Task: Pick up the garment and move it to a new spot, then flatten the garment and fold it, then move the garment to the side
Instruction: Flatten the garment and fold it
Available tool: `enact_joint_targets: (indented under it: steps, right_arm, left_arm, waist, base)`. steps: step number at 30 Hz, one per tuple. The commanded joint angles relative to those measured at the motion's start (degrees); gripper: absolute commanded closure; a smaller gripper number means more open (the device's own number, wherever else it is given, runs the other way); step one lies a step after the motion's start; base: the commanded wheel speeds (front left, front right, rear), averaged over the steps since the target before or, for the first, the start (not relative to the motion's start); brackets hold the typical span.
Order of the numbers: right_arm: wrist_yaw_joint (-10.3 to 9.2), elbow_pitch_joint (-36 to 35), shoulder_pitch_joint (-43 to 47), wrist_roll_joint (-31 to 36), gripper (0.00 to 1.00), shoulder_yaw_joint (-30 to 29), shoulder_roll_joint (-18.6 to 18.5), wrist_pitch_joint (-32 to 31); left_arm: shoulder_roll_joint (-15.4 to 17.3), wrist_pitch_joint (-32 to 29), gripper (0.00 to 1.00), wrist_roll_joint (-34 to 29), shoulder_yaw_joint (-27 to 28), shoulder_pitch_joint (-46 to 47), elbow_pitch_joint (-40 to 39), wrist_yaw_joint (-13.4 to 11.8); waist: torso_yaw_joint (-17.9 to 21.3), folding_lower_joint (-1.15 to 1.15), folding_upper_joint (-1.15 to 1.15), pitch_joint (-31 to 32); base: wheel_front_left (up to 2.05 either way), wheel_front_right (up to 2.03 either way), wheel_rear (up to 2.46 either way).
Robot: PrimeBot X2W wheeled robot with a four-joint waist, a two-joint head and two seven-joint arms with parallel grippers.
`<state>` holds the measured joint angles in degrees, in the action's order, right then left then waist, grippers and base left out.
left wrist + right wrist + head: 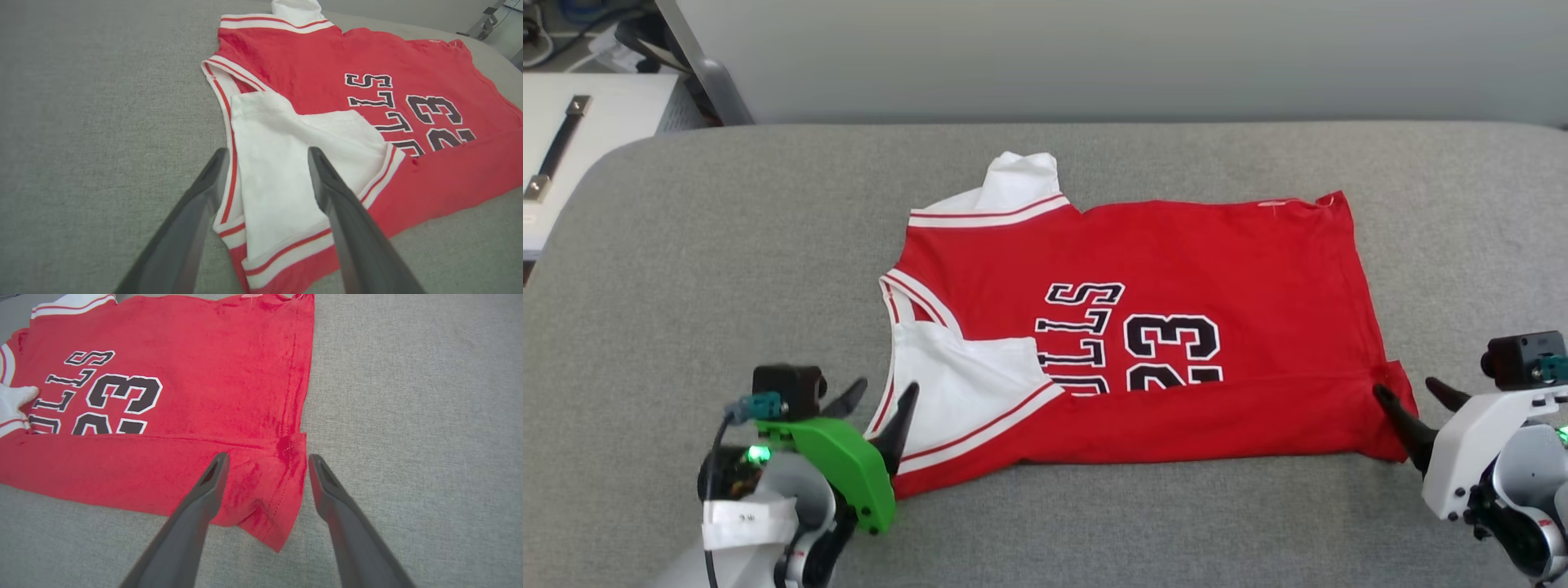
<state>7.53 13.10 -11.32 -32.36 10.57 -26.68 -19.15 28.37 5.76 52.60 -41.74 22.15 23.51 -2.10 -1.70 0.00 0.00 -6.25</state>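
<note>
The garment, a red jersey with white sleeves and the number 23, lies sideways on the grey padded surface. Its near long edge is folded up over the lower part of the lettering. My left gripper is open at the near left corner, its fingers straddling the white sleeve and holding nothing. At the near right corner my right gripper is open, one finger over the red hem corner and the other over bare surface. In the wrist views the left gripper and right gripper both show wide gaps.
A white cabinet top with a dark strap handle stands beyond the surface's far left corner, beside a slanted grey post. A pale wall runs along the back. Bare grey surface lies left, right and in front of the jersey.
</note>
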Motion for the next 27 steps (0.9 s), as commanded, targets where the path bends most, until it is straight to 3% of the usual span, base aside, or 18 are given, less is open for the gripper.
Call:
enact_joint_targets:
  steps: [1,7,13,17,25,26,27]
  right_arm:
    - [-0.04,-1.4,1.4,0.9,0.0,-0.9,0.8,-1.3]
    - [-0.04,-7.0,5.8,4.2,0.0,-5.0,3.7,-7.1]
    - [-0.04,-12.2,8.2,6.9,0.0,-8.4,6.5,-11.1]
    - [-0.04,-14.3,8.6,7.8,0.0,-9.3,7.4,-12.1]
    - [-0.04,-15.8,7.9,8.7,0.0,-10.1,7.9,-12.1]
    - [-0.04,-15.8,7.9,8.7,0.0,-10.2,7.9,-12.1]
    - [-0.04,-15.8,7.8,8.8,0.0,-10.2,7.8,-12.1]
  left_arm:
    - [0.3,-1.2,0.0,1.0,0.3,-2.1,-1.6,-1.8]
    - [2.9,-7.9,0.0,2.6,-0.5,-7.4,-9.1,-8.6]
    - [5.5,-12.2,0.0,1.4,-1.4,-8.4,-13.2,-13.8]
    - [5.6,-12.7,0.0,0.9,-1.3,-7.9,-13.3,-15.4]
    - [4.1,-14.9,0.0,0.5,-2.8,-6.2,-8.1,-15.7]
    - [4.0,-15.7,0.21,0.5,-3.6,-6.1,-7.5,-15.0]
    - [3.7,-16.7,0.94,0.9,-4.2,-6.0,-7.0,-13.9]
  waist:
    - [0.0,0.0,0.0,1.5]
    - [0.2,0.0,0.0,1.0]
    - [0.8,0.0,0.0,-1.7]
    - [1.1,0.0,0.0,-3.6]
    - [1.5,0.0,0.0,-6.7]
    - [1.5,0.0,0.0,-6.8]
    - [1.4,0.0,0.0,-7.0]
  base:
    - [0.0,0.0,0.0]
    - [0.0,0.0,0.0]
    - [0.0,0.0,0.0]
    - [0.0,0.0,0.0]
    - [0.0,0.0,0.0]
    - [0.0,0.0,0.0]
    - [0.0,0.0,0.0]
